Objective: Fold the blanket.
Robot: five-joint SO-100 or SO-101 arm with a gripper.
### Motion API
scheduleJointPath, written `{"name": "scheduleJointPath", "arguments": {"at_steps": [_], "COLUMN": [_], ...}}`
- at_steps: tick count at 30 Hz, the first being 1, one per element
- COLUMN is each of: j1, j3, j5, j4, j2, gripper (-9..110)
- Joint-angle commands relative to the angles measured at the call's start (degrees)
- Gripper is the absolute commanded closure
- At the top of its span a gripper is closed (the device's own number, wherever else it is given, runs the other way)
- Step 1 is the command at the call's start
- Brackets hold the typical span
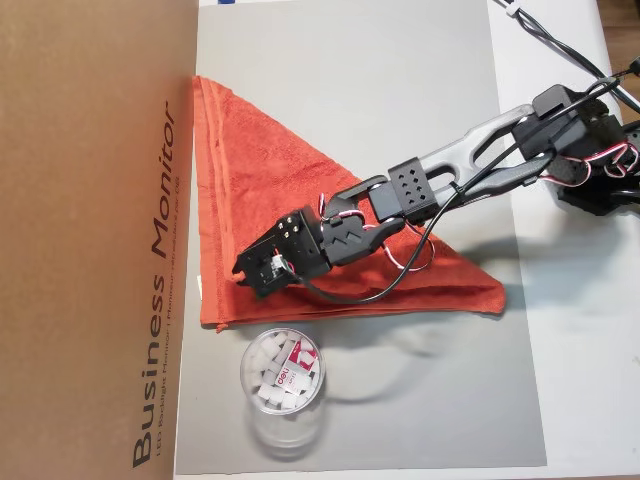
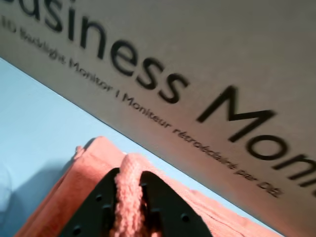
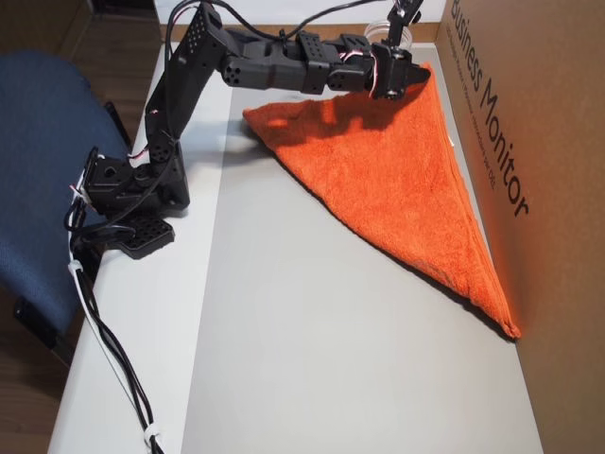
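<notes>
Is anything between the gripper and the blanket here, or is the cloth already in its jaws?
Nothing stands between them. The wrist view shows the gripper shut on a bunched ridge of the blanket, near the cardboard box and the jar.

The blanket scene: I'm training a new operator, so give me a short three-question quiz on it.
1. True or false: the blanket lies folded into a triangle on the grey mat.
2. In the wrist view, what sits between the fingers of the gripper?
A. a ridge of blanket cloth
B. the clear jar
C. nothing
3. In an overhead view, which object stands just below the blanket's lower edge?

Key
1. True.
2. A.
3. The clear plastic jar, holding white pieces.
</notes>
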Motion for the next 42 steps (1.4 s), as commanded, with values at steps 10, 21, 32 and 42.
{"name": "scheduleJointPath", "arguments": {"at_steps": [10, 21, 32, 42], "j1": [-1.4, -0.8, -1.5, -2.1], "j3": [-15.6, -20.9, -22.4, -21.8], "j5": [0.4, 0.5, 3.3, 4.4], "j4": [-1.5, -1.5, -1.5, -0.4], "j2": [-9.2, -15.2, -18.8, -18.6], "gripper": [101, 101, 100, 93]}}
